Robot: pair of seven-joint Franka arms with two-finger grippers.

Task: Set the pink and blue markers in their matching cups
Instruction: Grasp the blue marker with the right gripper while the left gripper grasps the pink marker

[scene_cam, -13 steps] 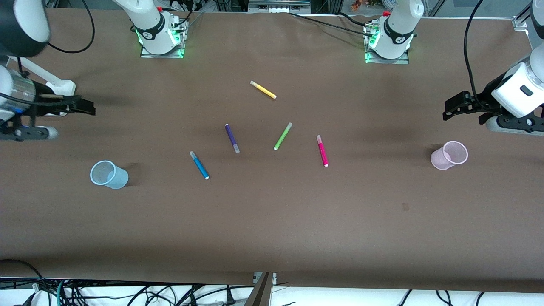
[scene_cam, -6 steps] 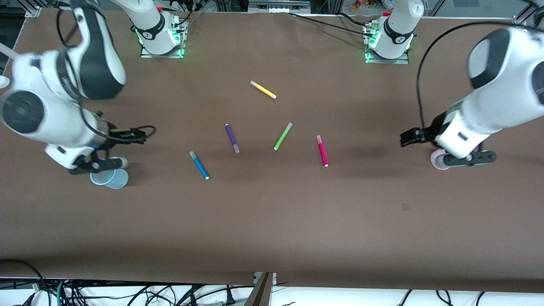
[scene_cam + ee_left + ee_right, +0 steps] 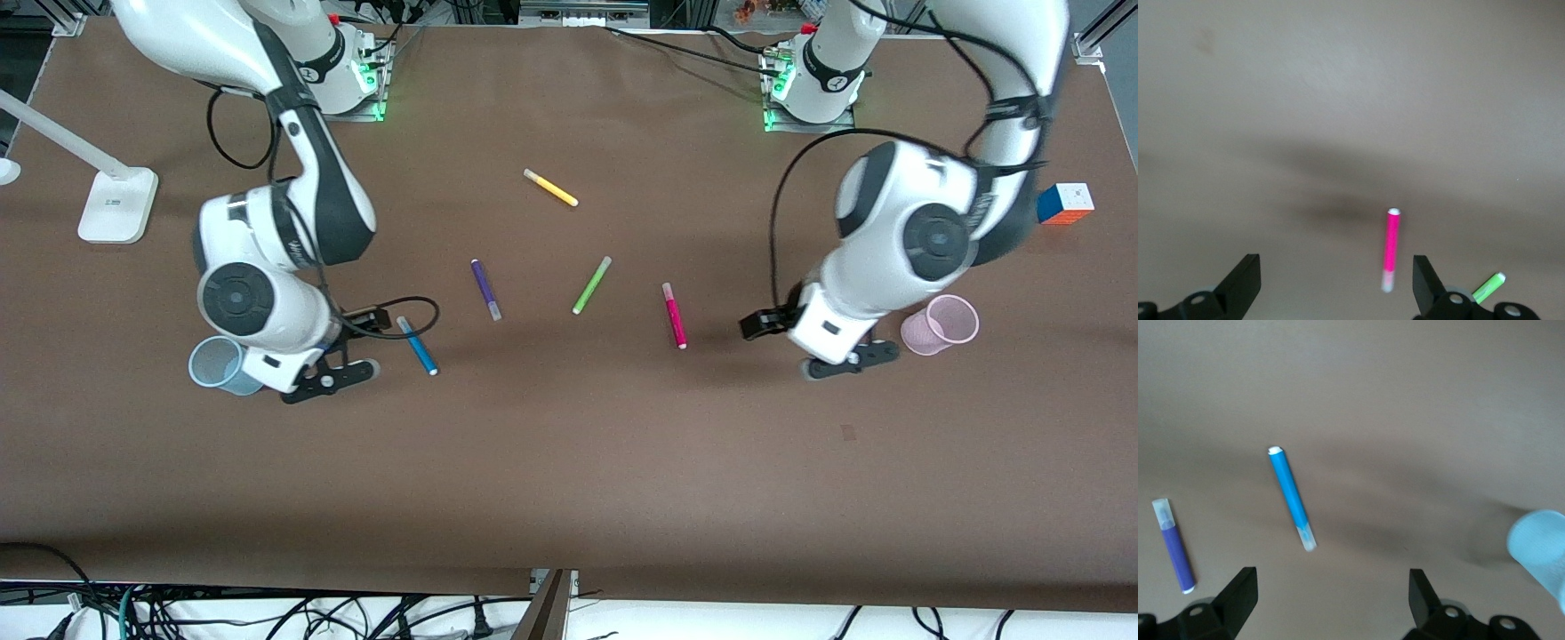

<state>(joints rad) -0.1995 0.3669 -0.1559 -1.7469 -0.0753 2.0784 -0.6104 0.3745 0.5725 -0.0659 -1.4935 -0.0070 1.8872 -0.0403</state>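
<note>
Reaching for pickups: right gripper, fingers wide, hangs beside the blue marker; left gripper, fingers wide, nears the pink marker. Next, descend and close.

Blue marker lies flat near upright blue cup; pink marker flat, pink cup apart

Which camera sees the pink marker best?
The left wrist view: the pink marker lies whole and large between the open left gripper fingers. The front view shows it whole but small. The right wrist view misses it.
</note>
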